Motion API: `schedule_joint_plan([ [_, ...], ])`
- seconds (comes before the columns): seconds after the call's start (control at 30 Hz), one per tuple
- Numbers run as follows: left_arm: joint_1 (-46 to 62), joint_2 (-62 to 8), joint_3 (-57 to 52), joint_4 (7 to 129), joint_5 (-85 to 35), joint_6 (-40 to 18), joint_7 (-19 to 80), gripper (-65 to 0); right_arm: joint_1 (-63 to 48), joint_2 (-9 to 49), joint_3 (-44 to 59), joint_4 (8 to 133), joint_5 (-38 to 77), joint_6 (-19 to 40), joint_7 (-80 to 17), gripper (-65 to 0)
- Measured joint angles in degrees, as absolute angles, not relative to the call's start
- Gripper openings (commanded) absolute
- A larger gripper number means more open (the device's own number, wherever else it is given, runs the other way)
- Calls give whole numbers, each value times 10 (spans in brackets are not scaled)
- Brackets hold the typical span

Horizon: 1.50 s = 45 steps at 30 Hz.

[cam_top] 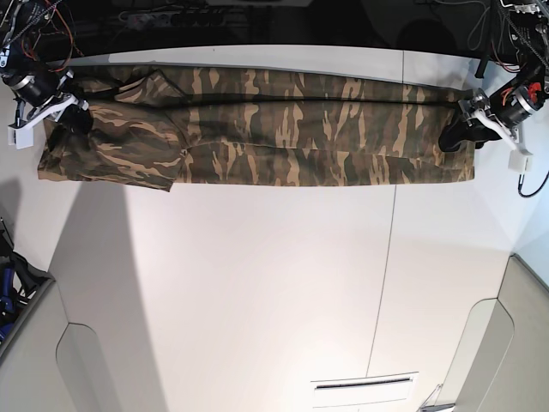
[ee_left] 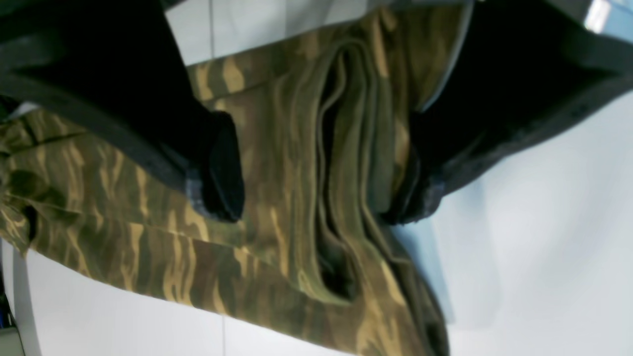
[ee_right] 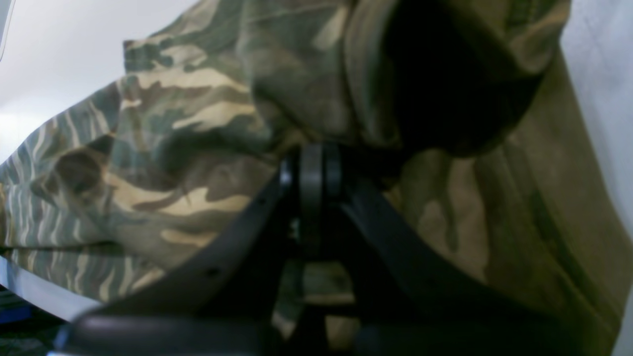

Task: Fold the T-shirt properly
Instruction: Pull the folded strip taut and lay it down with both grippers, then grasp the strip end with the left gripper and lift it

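Robotics lab bench, not a home. Evidence: big bare white table built from panels, seams visible, with rounded cutout edges on the side away from both claws. Loose bundles of red and black wiring hang just behind the right gripper, exposed, no housing. More cables just behind the left gripper, one black lead trailing off beside it. Dark backdrop behind the table's far edge, past both claws. White 3D-printed-looking brackets on both wrists. Only item on the surface is the T-shirt, stretched between the two claws.
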State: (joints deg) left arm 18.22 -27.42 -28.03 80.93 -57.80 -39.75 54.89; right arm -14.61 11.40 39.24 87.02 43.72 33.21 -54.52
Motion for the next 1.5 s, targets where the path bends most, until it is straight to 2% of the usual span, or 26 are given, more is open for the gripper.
schedule_joint_plan([
  [0.07,182,-273,-280,809,-583,-397,554,-298,-146,114,392,870,437,332,-545,-650],
  [0.17,182,-271,-278,807,-587,-397,560,-531,-146,114,392,870,437,332,-545,-650],
  [0.27,184,-271,-278,806,-584,-397,545,-646,-146,114,392,870,437,332,-545,-650],
  [0.53,179,-269,-278,806,-578,-397,536,-650,-146,114,418,876,514,333,-599,-649],
  [0.63,161,-270,-277,806,-575,-397,537,-650,-146,114,432,884,526,335,-609,-425],
  [0.67,156,-272,-277,806,-576,-397,536,-650,-146,114,435,887,530,337,-613,-380],
  [0.7,150,-275,-277,806,-576,-397,536,-650,-146,114,436,891,534,339,-618,-362],
  [1.17,108,-364,-281,817,-566,-397,547,-650,-146,114,460,952,540,343,-624,-362],
  [1.3,110,-364,-281,860,-569,-396,592,-650,-146,114,460,952,540,343,-624,-362],
  [1.5,131,-339,-280,992,-586,-395,622,-650,-146,114,460,952,540,343,-624,-362],
])
